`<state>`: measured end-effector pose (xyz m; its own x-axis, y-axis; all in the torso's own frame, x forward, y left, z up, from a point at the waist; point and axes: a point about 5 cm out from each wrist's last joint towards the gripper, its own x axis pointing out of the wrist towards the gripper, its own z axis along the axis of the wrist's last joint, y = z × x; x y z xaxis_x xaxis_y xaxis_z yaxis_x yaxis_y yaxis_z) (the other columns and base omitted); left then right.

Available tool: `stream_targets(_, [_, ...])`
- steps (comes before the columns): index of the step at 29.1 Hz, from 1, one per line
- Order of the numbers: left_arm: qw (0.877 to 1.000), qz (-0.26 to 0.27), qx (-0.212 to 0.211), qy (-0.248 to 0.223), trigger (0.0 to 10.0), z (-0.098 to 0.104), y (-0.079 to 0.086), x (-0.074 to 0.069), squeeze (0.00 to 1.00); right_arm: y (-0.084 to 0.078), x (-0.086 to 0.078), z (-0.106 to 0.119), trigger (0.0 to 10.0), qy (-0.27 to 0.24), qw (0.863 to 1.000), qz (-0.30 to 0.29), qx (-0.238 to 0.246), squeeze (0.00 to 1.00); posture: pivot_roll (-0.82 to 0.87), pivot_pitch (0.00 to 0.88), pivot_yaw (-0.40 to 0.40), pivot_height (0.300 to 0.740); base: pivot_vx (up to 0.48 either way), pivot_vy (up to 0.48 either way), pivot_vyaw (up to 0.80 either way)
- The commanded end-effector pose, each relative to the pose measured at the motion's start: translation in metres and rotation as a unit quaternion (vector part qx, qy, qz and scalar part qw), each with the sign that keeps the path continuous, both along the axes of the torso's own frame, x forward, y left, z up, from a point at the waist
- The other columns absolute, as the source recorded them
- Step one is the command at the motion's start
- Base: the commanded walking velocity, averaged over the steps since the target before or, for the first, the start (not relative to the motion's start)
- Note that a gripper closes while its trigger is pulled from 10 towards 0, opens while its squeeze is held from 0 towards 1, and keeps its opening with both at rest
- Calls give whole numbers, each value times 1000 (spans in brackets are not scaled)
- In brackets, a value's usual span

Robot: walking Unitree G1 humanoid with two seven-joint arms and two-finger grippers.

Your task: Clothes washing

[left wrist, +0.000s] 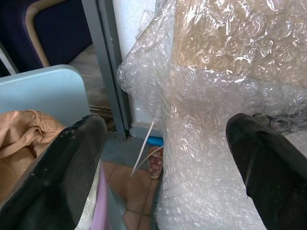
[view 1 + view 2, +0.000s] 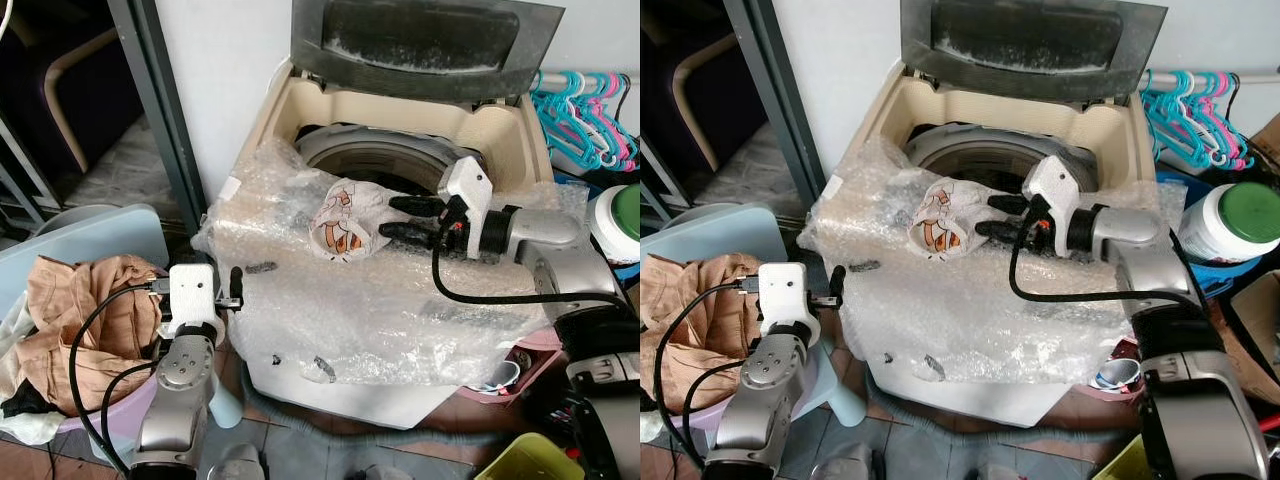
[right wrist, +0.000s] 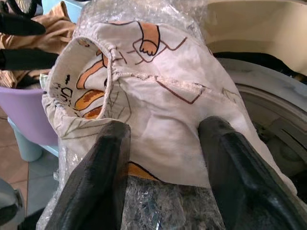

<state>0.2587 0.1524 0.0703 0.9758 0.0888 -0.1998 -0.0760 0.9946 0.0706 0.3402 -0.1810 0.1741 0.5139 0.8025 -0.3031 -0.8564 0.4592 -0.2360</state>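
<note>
A top-loading washing machine (image 2: 500, 130) stands with its lid (image 2: 420, 35) raised and the drum (image 2: 385, 160) showing. Bubble wrap (image 2: 380, 300) covers its front. On the wrap at the drum's near rim lies a white garment (image 2: 345, 222) with orange cartoon prints. My right gripper (image 2: 392, 218) is open, reaching in from the right with its fingertips (image 3: 112, 143) against the garment's edge. Low beside the machine's left corner, my left gripper (image 1: 165, 139) is open and holds nothing. Next to it, tan clothes (image 2: 85, 310) are heaped in a purple basin (image 2: 115, 420).
A pale blue plastic chair (image 2: 95, 235) stands under the basin, and a grey door frame (image 2: 160, 110) beside it. Coloured hangers (image 2: 580, 115) and a white jar with a green lid (image 2: 622, 222) crowd the right. A pink tub (image 2: 520, 385) and a yellow bin (image 2: 530, 462) sit low right.
</note>
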Motion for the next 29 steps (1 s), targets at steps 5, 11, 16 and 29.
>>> stream_targets(5, [1000,-4,3,-7,10000,2,-1,2,0,-6,17,-21,10000,-39,987,-146,-56,1000,54,0,-22,740,0,0,0])
stream_targets(11, [1000,-2,5,-3,10000,2,0,3,0,-50,44,25,10000,-158,902,-401,22,1000,49,0,-21,740,0,0,0])
stream_targets(16, [1000,13,11,-4,10000,2,1,3,0,-64,41,62,10000,-228,853,-453,127,1000,42,1,-20,740,0,0,0])
stream_targets(29, [1000,27,-1,0,10000,1,5,6,0,7,8,32,10000,-220,886,-348,214,1000,39,0,-11,740,0,212,0])
